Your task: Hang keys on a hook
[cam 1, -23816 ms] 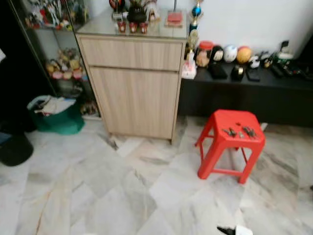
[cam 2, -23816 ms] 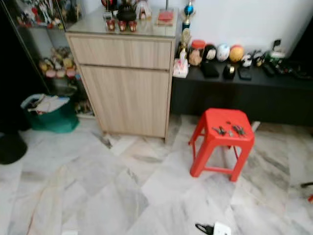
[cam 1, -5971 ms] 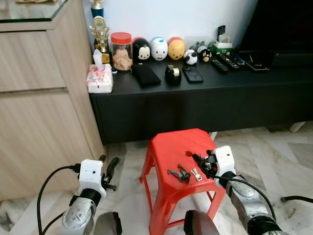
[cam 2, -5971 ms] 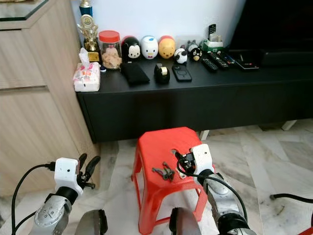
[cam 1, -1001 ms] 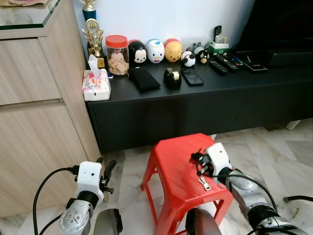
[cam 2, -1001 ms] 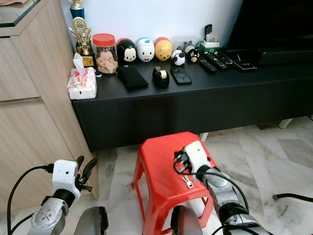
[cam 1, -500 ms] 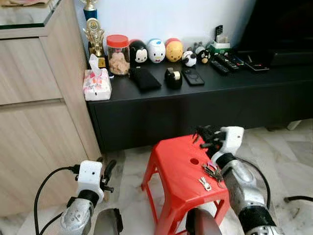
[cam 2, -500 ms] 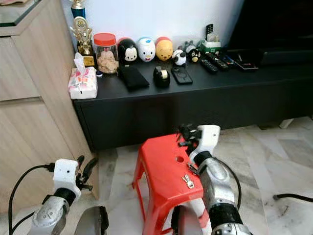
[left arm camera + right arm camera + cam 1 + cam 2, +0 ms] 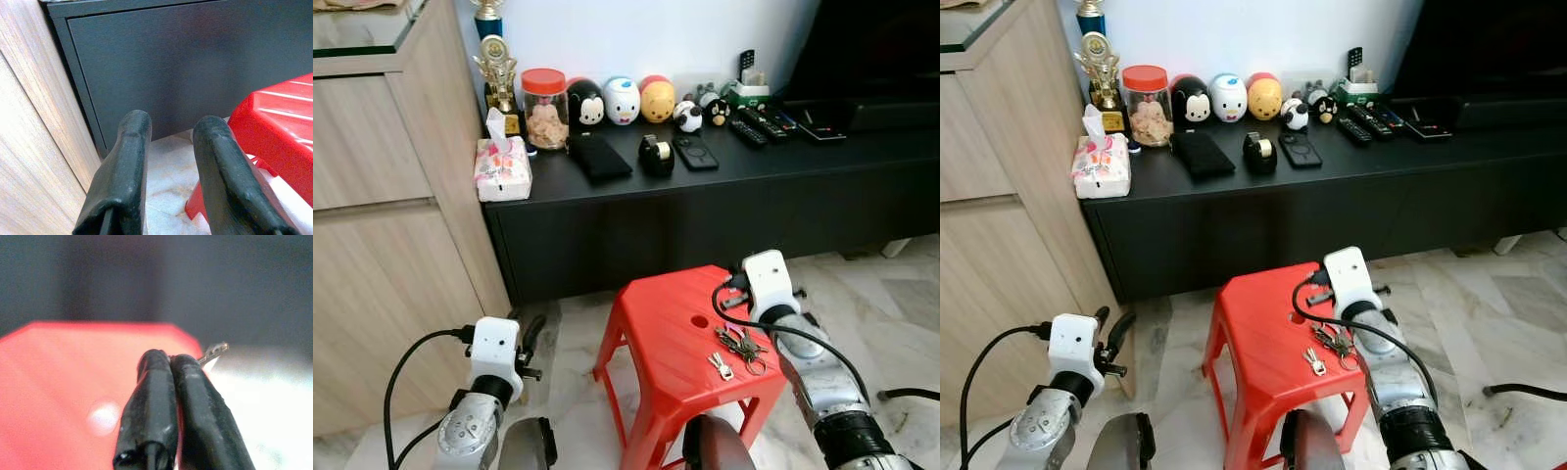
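Note:
A bunch of keys [image 9: 739,343] lies on the red plastic stool [image 9: 671,328], with one small key [image 9: 722,365] just in front of it. My right gripper [image 9: 732,292] hovers over the stool's back right corner, slightly above and behind the bunch. In the right wrist view its fingers [image 9: 151,396] are pressed together and a thin metal tip [image 9: 213,351] pokes out between them. My left gripper [image 9: 530,333] hangs low to the left of the stool, open and holding nothing, its fingers [image 9: 129,161] pointing at the black cabinet.
A long black TV cabinet [image 9: 705,196] stands behind the stool, carrying a tissue pack [image 9: 502,168], a jar, toy figures, phones and remotes. A tall wooden cupboard [image 9: 391,225] is on the left. Marble floor [image 9: 881,304] lies to the right, with a black cable [image 9: 911,395] on it.
A second ago my right gripper was down at the keys on the stool. It then rose and swung toward the cabinet, and has now come back lower. The bunch stays on the stool.

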You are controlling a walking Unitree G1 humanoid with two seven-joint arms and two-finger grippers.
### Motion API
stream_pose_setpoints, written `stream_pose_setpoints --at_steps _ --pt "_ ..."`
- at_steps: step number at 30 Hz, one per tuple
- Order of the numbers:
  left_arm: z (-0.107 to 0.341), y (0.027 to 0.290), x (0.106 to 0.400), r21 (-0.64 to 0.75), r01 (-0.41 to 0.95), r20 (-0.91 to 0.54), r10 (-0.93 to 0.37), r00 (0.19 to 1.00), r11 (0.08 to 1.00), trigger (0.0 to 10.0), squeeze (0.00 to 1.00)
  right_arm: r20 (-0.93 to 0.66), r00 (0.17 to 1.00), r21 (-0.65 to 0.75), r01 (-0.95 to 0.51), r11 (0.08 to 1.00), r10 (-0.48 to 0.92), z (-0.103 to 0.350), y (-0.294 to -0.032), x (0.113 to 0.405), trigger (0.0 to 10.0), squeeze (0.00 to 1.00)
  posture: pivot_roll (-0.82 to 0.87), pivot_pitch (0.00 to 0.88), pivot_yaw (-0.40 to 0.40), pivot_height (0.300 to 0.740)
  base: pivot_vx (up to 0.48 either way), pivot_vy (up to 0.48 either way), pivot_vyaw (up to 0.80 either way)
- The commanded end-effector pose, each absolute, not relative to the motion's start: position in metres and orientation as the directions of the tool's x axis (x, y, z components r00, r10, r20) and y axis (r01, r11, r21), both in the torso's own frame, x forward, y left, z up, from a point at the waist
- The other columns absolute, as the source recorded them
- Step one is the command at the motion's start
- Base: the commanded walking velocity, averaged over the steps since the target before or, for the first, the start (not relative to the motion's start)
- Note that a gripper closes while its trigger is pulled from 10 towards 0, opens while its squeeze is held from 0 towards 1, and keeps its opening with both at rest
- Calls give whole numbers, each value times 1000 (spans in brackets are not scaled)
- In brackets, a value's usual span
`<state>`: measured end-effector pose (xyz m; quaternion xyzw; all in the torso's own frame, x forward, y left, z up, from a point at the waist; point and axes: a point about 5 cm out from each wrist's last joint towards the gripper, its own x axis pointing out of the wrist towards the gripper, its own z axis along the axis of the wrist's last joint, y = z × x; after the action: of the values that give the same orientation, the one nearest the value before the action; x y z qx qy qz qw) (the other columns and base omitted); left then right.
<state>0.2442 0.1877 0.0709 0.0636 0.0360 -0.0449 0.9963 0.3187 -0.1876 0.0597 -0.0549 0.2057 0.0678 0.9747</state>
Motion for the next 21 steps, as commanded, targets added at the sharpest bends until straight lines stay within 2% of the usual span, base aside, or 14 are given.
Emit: stream_pose_setpoints --at_steps 1,3,4,5,6,7,8,9,11,13,14,16,18,21 --pt "72 185 246 132 104 -72 -95 993 986 10000 0 -411 904 -295 -259 920 123 65 -192 319 10000 0 85 0 -101 559 0 0 0" --pt "72 185 247 132 103 -70 -94 993 986 10000 0 -407 904 -487 -338 805 133 68 -191 318 10000 0 85 0 -101 559 0 0 0" --pt "72 185 247 131 103 -69 -94 993 986 10000 0 -396 910 -431 -302 850 123 69 -191 320 10000 0 81 0 -99 559 0 0 0" --pt "72 184 247 131 103 -68 -95 993 986 10000 0 -355 928 86 -86 993 111 76 -187 327 10000 0 81 0 -99 559 0 0 0" --pt "72 184 247 131 103 -68 -95 993 986 10000 0 -355 928 86 -86 993 111 76 -187 327 10000 0 81 0 -99 559 0 0 0" --pt "71 184 248 131 104 -67 -96 993 986 10000 0 -296 947 220 -60 974 125 82 -185 330 10000 0 74 0 -98 559 0 0 0" --pt "71 183 248 131 103 -66 -95 993 986 10000 0 -287 946 60 -141 988 152 84 -183 329 10000 0 74 0 -99 559 0 0 0" --pt "71 183 249 131 103 -65 -95 993 986 10000 0 -298 941 -14 -171 985 159 81 -182 328 10000 0 75 0 -100 559 0 0 0" --pt "71 182 249 131 104 -64 -96 993 986 10000 0 -342 927 97 -131 987 156 71 -179 324 10000 0 79 0 -103 559 0 0 0" --pt "71 182 249 132 102 -63 -95 994 986 10000 0 -374 914 79 -138 987 157 64 -179 320 10000 0 80 0 -103 559 0 0 0" --pt "72 183 249 131 99 -61 -92 994 986 10000 0 -428 892 -36 -176 984 143 53 -182 315 10000 0 79 0 -104 559 0 0 0" --pt "71 183 249 132 98 -61 -91 994 986 10000 0 -488 859 -68 -216 974 157 40 -183 309 10000 0 81 0 -105 559 0 0 0" --pt "71 183 248 132 97 -61 -89 994 986 10000 0 -526 828 51 -195 979 192 31 -183 304 10000 0 84 0 -107 559 0 0 0" --pt "71 183 248 133 94 -60 -87 994 987 10000 0 -558 757 179 -291 940 340 26 -175 296 10000 0 87 0 -108 559 0 0 0"
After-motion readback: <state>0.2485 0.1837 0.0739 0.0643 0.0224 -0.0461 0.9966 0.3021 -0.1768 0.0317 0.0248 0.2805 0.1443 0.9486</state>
